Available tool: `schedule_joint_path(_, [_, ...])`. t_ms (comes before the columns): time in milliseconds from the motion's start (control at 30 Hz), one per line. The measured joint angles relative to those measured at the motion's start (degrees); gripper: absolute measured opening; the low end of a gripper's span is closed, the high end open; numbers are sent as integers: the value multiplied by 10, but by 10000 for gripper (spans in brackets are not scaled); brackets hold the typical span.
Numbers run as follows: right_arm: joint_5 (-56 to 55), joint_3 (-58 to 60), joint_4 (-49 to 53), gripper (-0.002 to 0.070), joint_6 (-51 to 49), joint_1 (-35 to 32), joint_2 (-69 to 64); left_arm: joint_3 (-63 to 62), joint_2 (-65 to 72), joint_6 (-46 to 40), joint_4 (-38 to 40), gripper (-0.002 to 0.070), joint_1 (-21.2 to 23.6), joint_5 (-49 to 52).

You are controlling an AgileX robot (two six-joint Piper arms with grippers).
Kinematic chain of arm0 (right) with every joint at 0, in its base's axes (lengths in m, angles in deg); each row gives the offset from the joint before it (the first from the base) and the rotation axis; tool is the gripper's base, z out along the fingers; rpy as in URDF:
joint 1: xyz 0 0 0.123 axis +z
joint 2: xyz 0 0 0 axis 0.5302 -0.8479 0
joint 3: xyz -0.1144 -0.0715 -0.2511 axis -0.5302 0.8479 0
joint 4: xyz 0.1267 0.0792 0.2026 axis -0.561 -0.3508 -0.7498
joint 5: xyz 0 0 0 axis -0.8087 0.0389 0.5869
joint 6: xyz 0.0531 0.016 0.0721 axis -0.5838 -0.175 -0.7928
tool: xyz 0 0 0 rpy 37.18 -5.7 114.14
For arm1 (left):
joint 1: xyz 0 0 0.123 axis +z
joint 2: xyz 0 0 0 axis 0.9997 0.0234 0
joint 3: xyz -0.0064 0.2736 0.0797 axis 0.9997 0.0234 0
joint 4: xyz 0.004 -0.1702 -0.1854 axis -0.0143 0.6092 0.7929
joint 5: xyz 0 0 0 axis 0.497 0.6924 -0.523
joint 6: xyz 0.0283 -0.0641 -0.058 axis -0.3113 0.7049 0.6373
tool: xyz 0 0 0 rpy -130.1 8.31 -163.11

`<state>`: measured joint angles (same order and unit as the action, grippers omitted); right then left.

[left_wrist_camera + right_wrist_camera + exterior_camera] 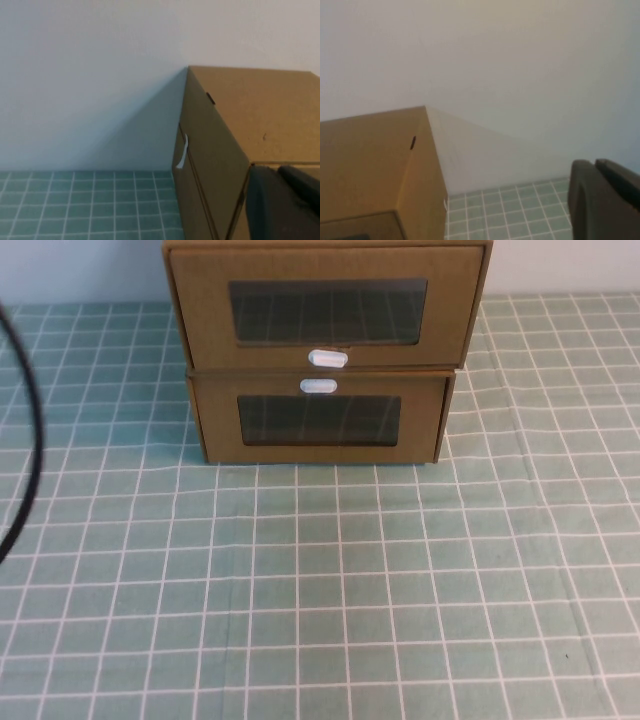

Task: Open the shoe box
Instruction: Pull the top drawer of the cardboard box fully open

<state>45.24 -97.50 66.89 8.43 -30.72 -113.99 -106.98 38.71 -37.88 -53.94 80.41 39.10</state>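
A black cable (27,430) curves at the desk's (320,640) left edge; the left hand (282,205) shows only as a dark shape beside the stack, and I cannot tell whether it is wide or narrow. Two closed brown shoe boxes (205,310) stand stacked at far centre, each with one dark window (327,312) and one white tab (328,359), with open grid cloth (450,570) nearer. The right hand (605,200), pinched shut, is beside them.

A black cable (37,440) curved across the green-checked desk's (320,600) left edge; a plain pale wall (90,75) rose behind.
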Motion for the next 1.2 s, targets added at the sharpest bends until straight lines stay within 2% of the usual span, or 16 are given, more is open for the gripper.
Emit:
schedule_joint_path(100, [-16, 0, -26, -13, 0, 0, -34, 0, 58, 0, 34, -4, 0, -21])
schedule_joint_path(233, [-17, 0, -114, -13, 22, 8, -85, -14, 138, -2, 89, -4, 0, -36])
schedule_joint_path(400, [4, 0, -216, -13, 236, 74, -174, -81, 218, -46, 118, -4, 0, -4])
schedule_joint_path(567, [21, 0, -272, -13, 438, 171, -260, -204, 306, -165, 198, -4, -10, 43])
schedule_joint_path(767, [39, 0, -280, -13, 563, 262, -357, -391, 447, -346, 374, -4, -27, 174])
schedule_joint_path(867, [32, 0, -298, -13, 598, 290, -382, -482, 531, -382, 430, -4, -33, 236])
schedule_joint_path(1033, [24, 0, -384, -13, 656, 298, -402, -605, 648, -398, 446, -4, -49, 309])
schedule_joint_path(1200, [102, 0, -372, -13, 792, 299, -423, -666, 722, -410, 458, -4, -55, 344])
